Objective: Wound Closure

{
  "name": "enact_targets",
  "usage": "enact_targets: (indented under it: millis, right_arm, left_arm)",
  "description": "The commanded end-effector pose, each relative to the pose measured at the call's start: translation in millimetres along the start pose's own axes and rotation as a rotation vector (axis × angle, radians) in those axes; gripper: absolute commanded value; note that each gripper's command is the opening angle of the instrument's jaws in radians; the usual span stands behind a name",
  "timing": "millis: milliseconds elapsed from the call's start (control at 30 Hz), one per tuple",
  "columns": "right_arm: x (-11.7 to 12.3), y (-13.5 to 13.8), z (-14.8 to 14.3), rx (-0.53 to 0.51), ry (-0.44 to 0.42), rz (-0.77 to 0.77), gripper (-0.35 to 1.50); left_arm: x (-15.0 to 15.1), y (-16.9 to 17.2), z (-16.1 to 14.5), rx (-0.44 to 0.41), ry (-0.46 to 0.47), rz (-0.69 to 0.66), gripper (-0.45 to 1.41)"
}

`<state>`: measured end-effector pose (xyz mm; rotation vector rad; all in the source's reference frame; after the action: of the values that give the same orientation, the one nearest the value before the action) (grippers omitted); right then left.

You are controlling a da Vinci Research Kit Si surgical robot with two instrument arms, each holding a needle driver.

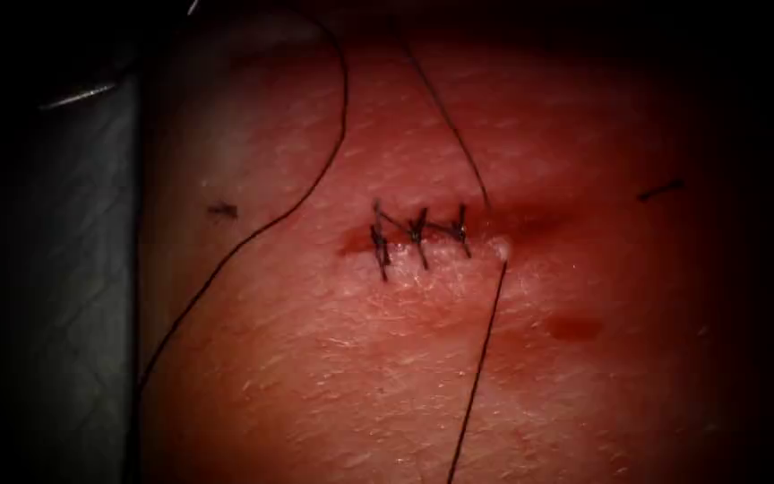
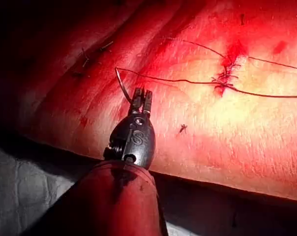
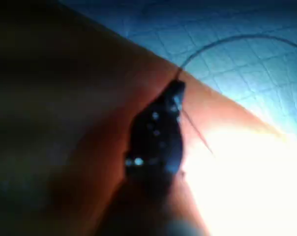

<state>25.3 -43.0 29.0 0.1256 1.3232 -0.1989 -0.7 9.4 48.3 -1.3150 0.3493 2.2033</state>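
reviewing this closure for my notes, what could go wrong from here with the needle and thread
1. The left pincer holds the needle near one end, clear of the tissue; it might swivel.
2. The right pincer grips the thread, which loops loosely left of the cut and could snag on the stitches.

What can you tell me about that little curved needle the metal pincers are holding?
The thin, curved, silvery steel needle is clear of the pink pork tissue, not in it, on the left side of the stitched cut. The left tool has its dark jaws shut on the needle's lower end, the arc rising away from them. Dark thread runs from the needle's upper end across the tissue to the stitches.
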Motion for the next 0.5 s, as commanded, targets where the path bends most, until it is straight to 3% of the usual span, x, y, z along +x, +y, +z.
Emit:
enact_targets:
  millis: [33, 233, 267, 367, 400, 500]
  right_arm:
    - [0.5, -1.4, 0.9, 0.009, 0.006, 0.005, -0.35]
    - [1.5, -1.2, 1.4, 0.020, 0.013, 0.011, -0.35]
    - [1.4, -0.7, 1.3, 0.012, 0.015, 0.014, 0.17]
    - [0.8, 1.4, 0.1, -0.065, 0.006, 0.036, 0.98]
    - [0.2, 2.6, -0.6, -0.102, -0.016, 0.051, 1.14]
    - [-1.5, 6.0, -3.2, -0.148, -0.064, 0.057, 1.20]
  left_arm:
    - [-0.4, 0.2, 0.7, -0.001, 0.001, 0.000, -0.45]
    - [-0.4, 0.2, 0.7, -0.001, 0.001, 0.000, -0.45]
    - [-0.4, 0.2, 0.7, -0.001, 0.001, 0.000, -0.45]
    - [-0.4, 0.3, 0.7, -0.001, 0.001, 0.000, -0.45]
    - [-0.4, 0.3, 0.7, -0.001, 0.001, 0.000, -0.45]
    - [-0.4, 0.3, 0.7, 0.000, 0.000, 0.000, -0.45]
